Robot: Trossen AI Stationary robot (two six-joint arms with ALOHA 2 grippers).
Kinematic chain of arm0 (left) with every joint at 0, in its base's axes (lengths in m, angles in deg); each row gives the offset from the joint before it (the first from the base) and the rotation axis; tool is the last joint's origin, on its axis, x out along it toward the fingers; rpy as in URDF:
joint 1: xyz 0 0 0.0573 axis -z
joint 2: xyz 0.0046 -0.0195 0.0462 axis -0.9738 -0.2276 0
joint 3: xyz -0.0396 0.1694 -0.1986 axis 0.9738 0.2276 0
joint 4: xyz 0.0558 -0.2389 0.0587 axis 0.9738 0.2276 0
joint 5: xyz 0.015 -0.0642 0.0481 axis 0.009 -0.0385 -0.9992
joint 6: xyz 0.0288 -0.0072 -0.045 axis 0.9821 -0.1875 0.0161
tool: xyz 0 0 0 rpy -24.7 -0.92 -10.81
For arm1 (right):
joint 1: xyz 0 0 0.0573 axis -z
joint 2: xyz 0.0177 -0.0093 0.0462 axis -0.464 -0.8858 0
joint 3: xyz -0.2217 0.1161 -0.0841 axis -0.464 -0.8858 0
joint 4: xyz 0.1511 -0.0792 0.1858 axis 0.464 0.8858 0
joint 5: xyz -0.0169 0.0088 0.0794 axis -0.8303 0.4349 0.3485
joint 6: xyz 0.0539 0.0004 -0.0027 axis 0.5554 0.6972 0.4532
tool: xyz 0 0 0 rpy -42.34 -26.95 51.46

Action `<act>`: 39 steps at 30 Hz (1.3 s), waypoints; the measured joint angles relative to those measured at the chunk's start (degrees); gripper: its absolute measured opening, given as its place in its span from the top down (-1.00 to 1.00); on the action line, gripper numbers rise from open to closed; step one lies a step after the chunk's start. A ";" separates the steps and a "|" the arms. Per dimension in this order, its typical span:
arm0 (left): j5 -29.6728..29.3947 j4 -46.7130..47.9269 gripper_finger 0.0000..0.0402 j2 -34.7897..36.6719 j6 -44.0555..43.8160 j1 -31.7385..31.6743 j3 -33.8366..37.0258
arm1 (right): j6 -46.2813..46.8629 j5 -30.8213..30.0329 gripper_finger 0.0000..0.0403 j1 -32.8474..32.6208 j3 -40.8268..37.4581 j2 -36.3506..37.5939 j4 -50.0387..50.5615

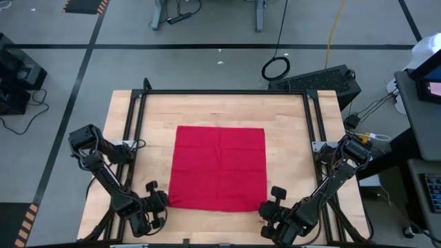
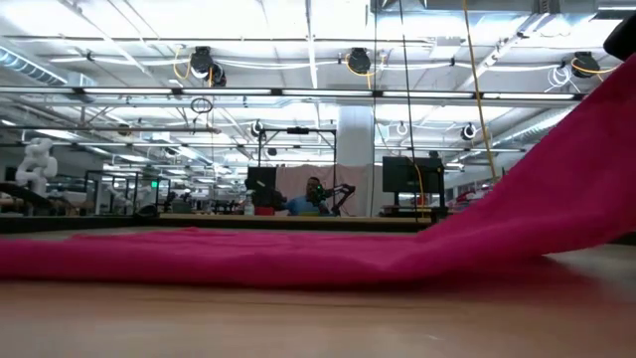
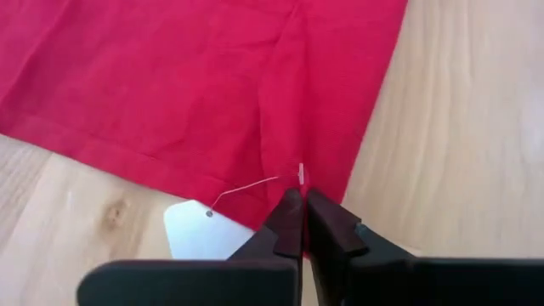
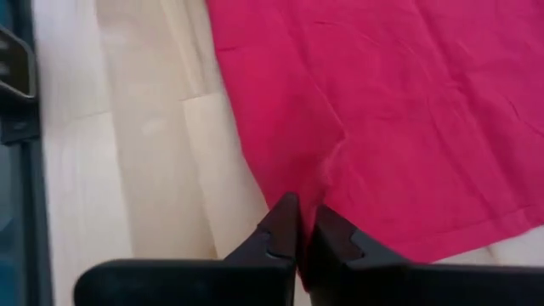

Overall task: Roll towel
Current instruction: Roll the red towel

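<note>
- The towel [image 1: 219,167] is bright red and lies spread out nearly flat in the middle of the wooden tabletop [image 1: 289,117].
- It looks almost square, so no side is clearly longer.
- A small white tag [image 3: 197,231] hangs at one near corner.
- The left gripper [image 3: 303,214] has its fingers pinched on that corner.
- The right gripper [image 4: 304,223] has its fingers pinched on the other near corner, which is lifted.
</note>
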 joint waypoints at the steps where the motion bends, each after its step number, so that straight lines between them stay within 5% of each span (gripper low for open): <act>1: -0.06 0.05 0.94 0.00 0.00 0.38 -0.32 | -0.76 0.23 0.94 0.00 0.00 0.00 -0.53; 11: -4.01 -1.17 0.96 0.03 1.62 5.26 -2.48 | -1.59 1.19 0.43 -3.79 0.01 -0.28 -1.05; 19: -5.66 -2.80 0.96 -0.04 1.90 5.95 -2.48 | 10.94 -7.19 0.13 -6.80 0.02 -1.22 -1.19; 25: -5.75 -2.78 0.97 -0.04 2.04 5.95 -2.48 | 13.69 -7.51 -0.03 -5.35 0.02 -4.83 -0.34; 39: -5.50 -2.77 0.97 -0.09 2.06 5.95 -2.48 | 15.26 -11.19 0.01 -6.17 0.36 -2.93 1.41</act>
